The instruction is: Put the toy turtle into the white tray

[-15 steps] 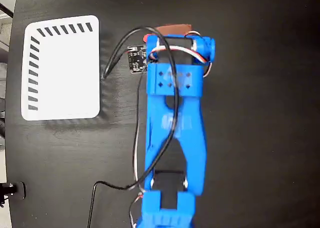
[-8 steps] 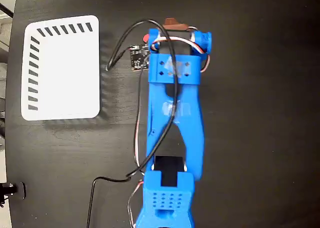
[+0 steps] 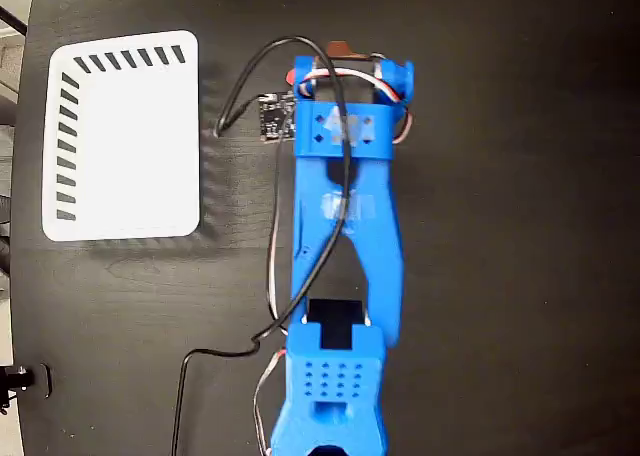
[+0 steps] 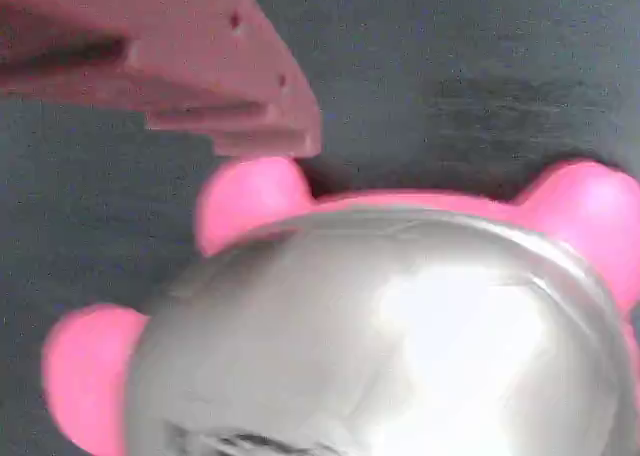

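Black table, toy turtle beneath gripper

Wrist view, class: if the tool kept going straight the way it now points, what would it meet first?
Most likely the toy turtle: its shiny shell fills the view just below the one visible finger, very close. Depth is blurred, so contact cannot be told.

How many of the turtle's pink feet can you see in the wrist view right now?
3. On the toy turtle: one at lower left, one upper left beside the gripper finger, one upper right. Others may be hidden.
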`<state>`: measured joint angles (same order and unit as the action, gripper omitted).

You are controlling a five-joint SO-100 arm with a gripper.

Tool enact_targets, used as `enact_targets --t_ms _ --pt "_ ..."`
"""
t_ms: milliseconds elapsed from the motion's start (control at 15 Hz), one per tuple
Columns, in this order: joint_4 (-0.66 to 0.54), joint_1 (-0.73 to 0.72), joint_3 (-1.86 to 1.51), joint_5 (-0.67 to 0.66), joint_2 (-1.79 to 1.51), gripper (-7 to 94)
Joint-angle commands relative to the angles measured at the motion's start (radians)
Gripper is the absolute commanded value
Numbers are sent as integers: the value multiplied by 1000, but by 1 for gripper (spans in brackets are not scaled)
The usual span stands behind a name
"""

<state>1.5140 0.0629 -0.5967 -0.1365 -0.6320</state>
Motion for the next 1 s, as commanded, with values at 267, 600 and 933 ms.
enact_targets --t_ms 267,600,933 --pt "63 -12 172 8 40 57" --pt "92 -18 232 3 77 34" --pt "84 -18 245 11 84 -4"
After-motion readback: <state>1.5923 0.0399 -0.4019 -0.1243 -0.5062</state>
